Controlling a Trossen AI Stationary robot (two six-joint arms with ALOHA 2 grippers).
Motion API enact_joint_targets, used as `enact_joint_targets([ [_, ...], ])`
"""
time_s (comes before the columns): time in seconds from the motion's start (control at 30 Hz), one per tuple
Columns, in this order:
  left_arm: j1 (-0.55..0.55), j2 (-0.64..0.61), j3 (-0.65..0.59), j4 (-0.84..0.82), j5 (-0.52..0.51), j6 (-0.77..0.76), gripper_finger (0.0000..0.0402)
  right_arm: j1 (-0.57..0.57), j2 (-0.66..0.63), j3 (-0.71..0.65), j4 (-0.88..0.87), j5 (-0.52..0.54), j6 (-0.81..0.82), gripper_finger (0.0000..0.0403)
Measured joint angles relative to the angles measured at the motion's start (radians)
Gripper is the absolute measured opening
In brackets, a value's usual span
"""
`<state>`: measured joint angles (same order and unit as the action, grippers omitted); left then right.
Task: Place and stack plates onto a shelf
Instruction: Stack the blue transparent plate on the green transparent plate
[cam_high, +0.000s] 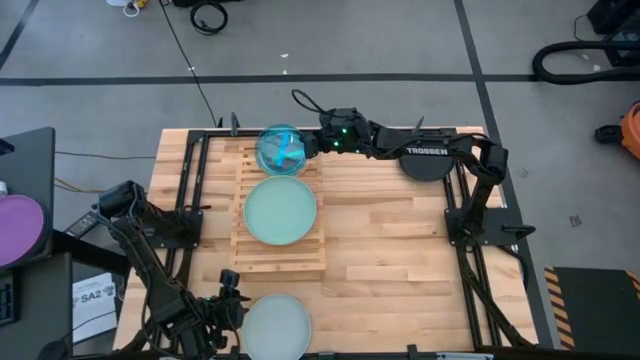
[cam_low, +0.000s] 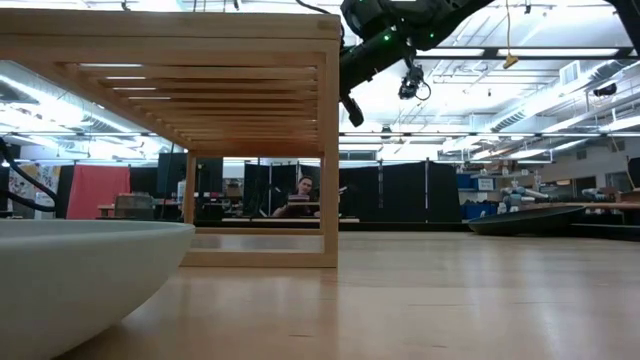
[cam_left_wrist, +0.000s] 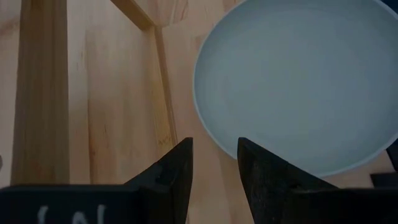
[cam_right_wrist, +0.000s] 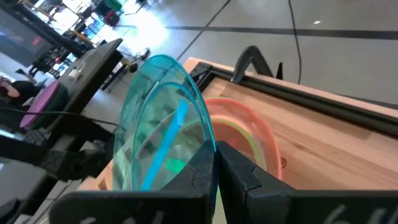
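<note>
The slatted wooden shelf (cam_high: 285, 250) stands mid-table and carries a mint-green plate (cam_high: 280, 210). Over its far end my right gripper (cam_right_wrist: 214, 155) is shut on a translucent blue plate (cam_high: 282, 150), which is tilted up. Below it lies a red-orange plate (cam_right_wrist: 252, 134); whether the two touch I cannot tell. A whitish plate (cam_high: 275, 325) rests flat on the tabletop at the near edge. My left gripper (cam_left_wrist: 214, 168) hovers open just left of it, fingers apart over bare wood beside the plate's rim (cam_left_wrist: 211, 134). My right gripper pinches the blue plate's rim (cam_right_wrist: 208, 144) between its two fingers (cam_right_wrist: 193, 177), on the side facing the table's right. The fingers reach in from the right, slanting slightly down. The plate stands tilted ahead of them, above the shelf's far end.
Black metal rails (cam_high: 190, 180) run along the table's left and right sides. A dark round pad (cam_high: 430, 165) lies at the far right. A purple disc (cam_high: 20, 225) sits on a side stand left of the table. Bare planks (cam_high: 390, 250) stretch right of the shelf.
</note>
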<state>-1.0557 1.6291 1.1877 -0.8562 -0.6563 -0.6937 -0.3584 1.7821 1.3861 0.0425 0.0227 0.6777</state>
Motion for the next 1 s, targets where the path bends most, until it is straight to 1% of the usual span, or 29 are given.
enact_joint_targets([
  [0.2, 0.000, 0.000, 0.000, 0.000, 0.000, 0.000, 0.0133, 0.000, 0.000, 0.000, 0.000, -0.013, 0.000, 0.0032],
  [0.63, 0.000, 0.000, 0.000, 0.000, 0.000, 0.000, 0.0133, 0.000, 0.000, 0.000, 0.000, -0.013, 0.000, 0.0042],
  [0.8, 0.000, 0.000, 0.000, 0.000, 0.000, 0.000, 0.0133, 0.000, 0.000, 0.000, 0.000, -0.013, 0.000, 0.0061],
  [1.0, 0.000, 0.000, 0.000, 0.000, 0.000, 0.000, 0.0133, -0.002, 0.000, 0.000, 0.000, -0.013, 0.000, 0.0093],
])
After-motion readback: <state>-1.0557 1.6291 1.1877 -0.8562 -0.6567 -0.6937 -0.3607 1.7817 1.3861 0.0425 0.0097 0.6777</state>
